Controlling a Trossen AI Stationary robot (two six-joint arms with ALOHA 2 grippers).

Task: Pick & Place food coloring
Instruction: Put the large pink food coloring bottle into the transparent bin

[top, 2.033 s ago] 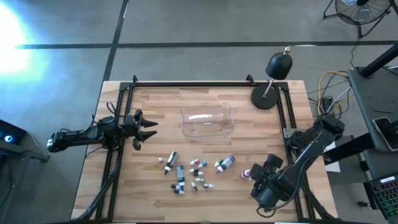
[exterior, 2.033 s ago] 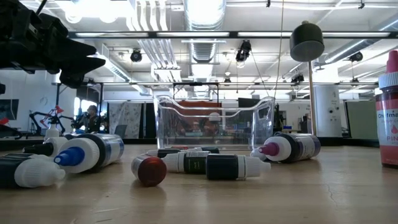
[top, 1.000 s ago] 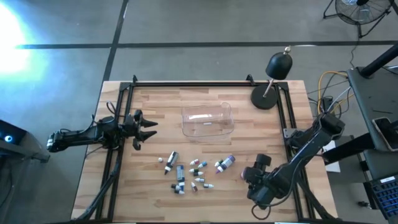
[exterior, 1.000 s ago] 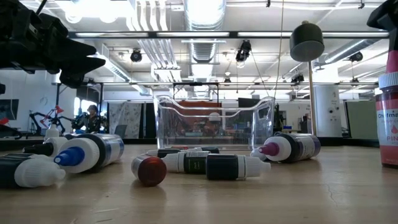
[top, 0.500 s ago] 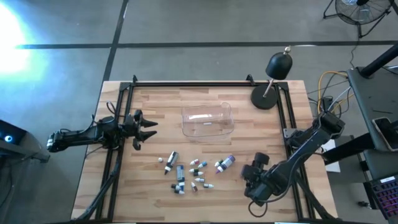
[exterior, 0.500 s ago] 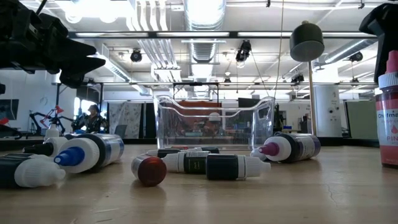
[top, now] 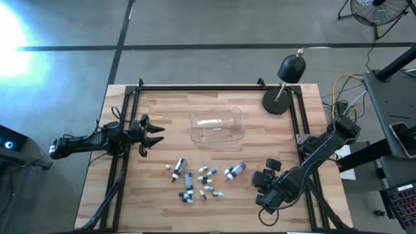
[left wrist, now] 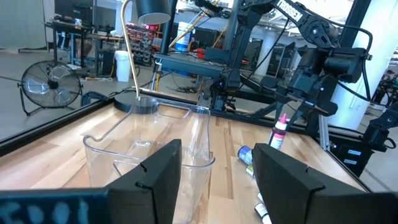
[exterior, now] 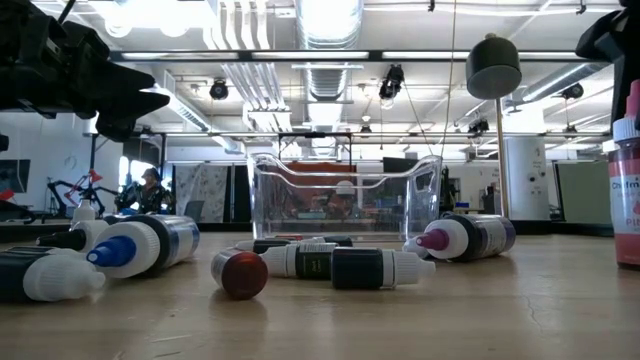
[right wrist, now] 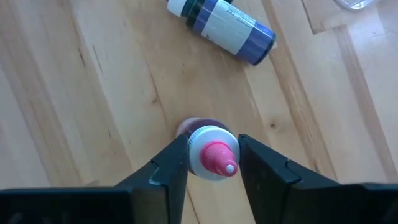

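A pink food coloring bottle (right wrist: 210,154) stands upright near the table's right front, and it also shows in the low view (exterior: 627,190). My right gripper (right wrist: 211,157) is above it and shut on its top. Several more food coloring bottles (top: 201,179) lie on their sides on the wood in front of the clear tub (top: 216,125). A blue-labelled one (right wrist: 227,28) is nearest the pink one. My left gripper (top: 153,135) hovers open at the table's left side and points at the tub (left wrist: 149,149). My right gripper pinches the pink bottle's white cap (right wrist: 200,144), just below the pink tip, between its two fingers. The fingers (right wrist: 171,168) come from above and point down. The bottle stays upright with its base (exterior: 627,262) on the table.
A black dome lamp (top: 286,84) on a round base stands at the far right corner. Black rails (top: 123,162) run along the table's left and right sides. Bare wood lies between the tub and the lamp and along the front edge.
My right gripper has moved a little toward the table's left and come down over the pink bottle, and its head now shows lower in the low view. The bottle stays upright on the table.
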